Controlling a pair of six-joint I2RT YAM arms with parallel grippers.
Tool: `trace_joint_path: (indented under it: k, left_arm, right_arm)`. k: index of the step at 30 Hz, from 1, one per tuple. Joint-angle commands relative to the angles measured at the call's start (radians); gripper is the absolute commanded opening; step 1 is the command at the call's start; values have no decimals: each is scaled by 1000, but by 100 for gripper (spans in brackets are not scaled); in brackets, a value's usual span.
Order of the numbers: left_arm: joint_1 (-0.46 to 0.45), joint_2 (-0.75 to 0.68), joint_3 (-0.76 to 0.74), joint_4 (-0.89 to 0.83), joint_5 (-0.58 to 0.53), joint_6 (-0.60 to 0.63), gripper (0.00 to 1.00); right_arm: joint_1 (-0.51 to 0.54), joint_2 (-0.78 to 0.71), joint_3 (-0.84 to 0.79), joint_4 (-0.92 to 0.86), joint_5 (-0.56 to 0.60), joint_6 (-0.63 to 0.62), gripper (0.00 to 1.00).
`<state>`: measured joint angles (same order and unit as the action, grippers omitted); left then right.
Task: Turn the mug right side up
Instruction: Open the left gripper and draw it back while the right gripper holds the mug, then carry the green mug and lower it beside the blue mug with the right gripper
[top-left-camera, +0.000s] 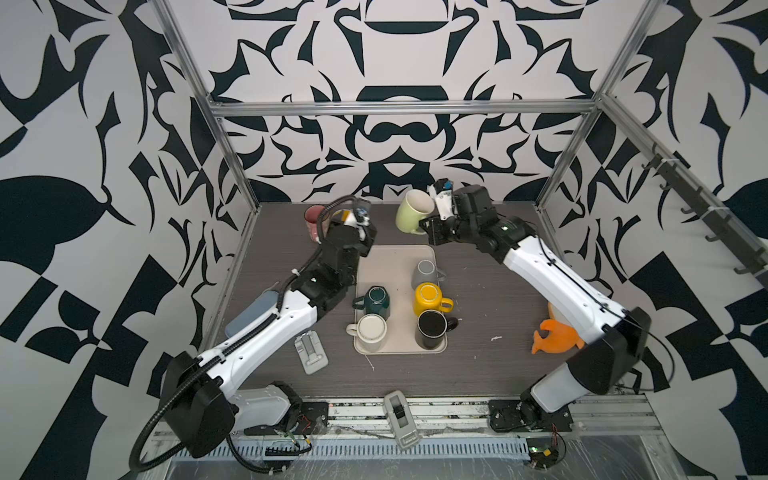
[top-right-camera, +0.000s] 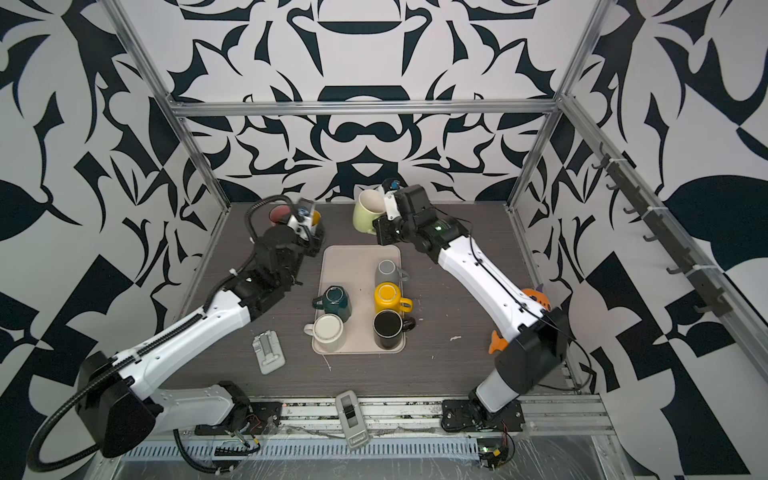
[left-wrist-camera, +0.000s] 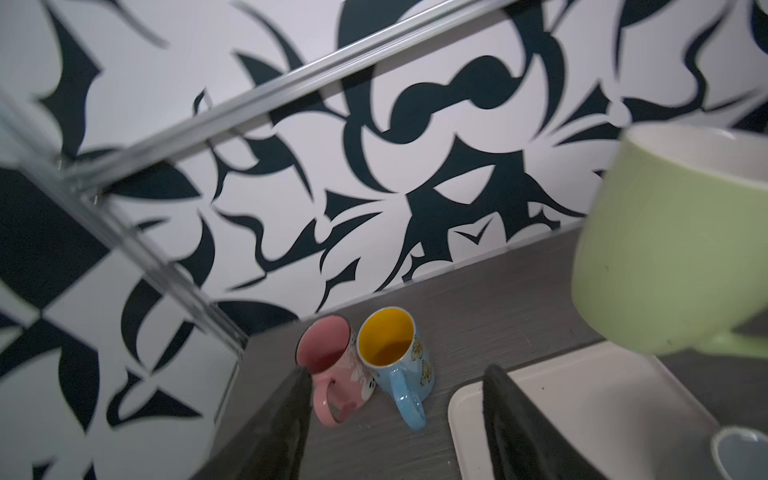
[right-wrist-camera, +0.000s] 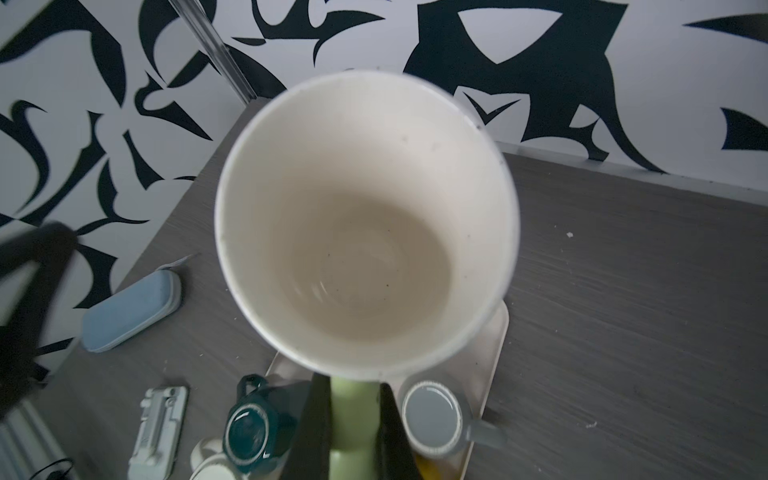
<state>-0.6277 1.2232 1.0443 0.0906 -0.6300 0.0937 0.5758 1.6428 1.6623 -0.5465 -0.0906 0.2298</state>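
**Finding: the turn is largely made, but the set-down is outstanding.**

The green mug (top-left-camera: 413, 216) is held by its handle in the right claw (right-wrist-camera: 351, 384), which is clenched on it. The right wrist view shows the green handle pinched between the two fingers and looks straight into the empty cream interior. In both top views the mug hangs beyond the far end of the tray (top-left-camera: 395, 266), mouth turned upward but leaning, so it is not level. It appears to be lifted clear of the table (top-left-camera: 498, 365).

The left claw (left-wrist-camera: 399, 370) is released and carries nothing. It hovers near the far left corner of the table, where a pink mug (left-wrist-camera: 328, 353) and a blue mug (left-wrist-camera: 386, 336) stand mouth up, touching each other.

Outstanding, by my judgement:
- Bring the green mug fully upright.
- Lower it until its base sits flat on the table.
- Let go of the handle.

None of these three steps is done.

Noted in passing: on the tray the grey mug (right-wrist-camera: 432, 419) and the teal mug (right-wrist-camera: 249, 428) show their bases upward — further inverted stock. Whether they fall under this task cannot be told from the pictures.
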Motion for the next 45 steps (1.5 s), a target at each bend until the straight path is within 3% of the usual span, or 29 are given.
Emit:
trace_joint_path:
  k: [1, 4, 7, 11, 16, 28, 45]
  left_arm:
    - [90, -74, -13, -193, 141, -394, 69]
    - [216, -117, -39, -232, 319, -564, 70]
    - [304, -141, -62, -248, 469, -650, 70]
    - [357, -150, -73, -275, 577, -681, 71]
    - [393, -149, -91, -287, 642, -693, 72]
    - [509, -156, -136, -281, 750, -736, 73]
    - [533, -161, -155, -287, 785, -723, 73]
  right_arm:
    - [50, 88, 180, 51, 98, -48, 0]
    - [80, 251, 352, -23, 162, -66, 0]
    - [99, 402, 539, -107, 228, -70, 0]
    - [119, 569, 757, -209, 332, -53, 0]
    - [128, 697, 901, -246, 358, -22, 0]
    - [131, 778, 892, -131, 341, -9, 0]
    - [130, 861, 918, -32, 322, 63, 0]
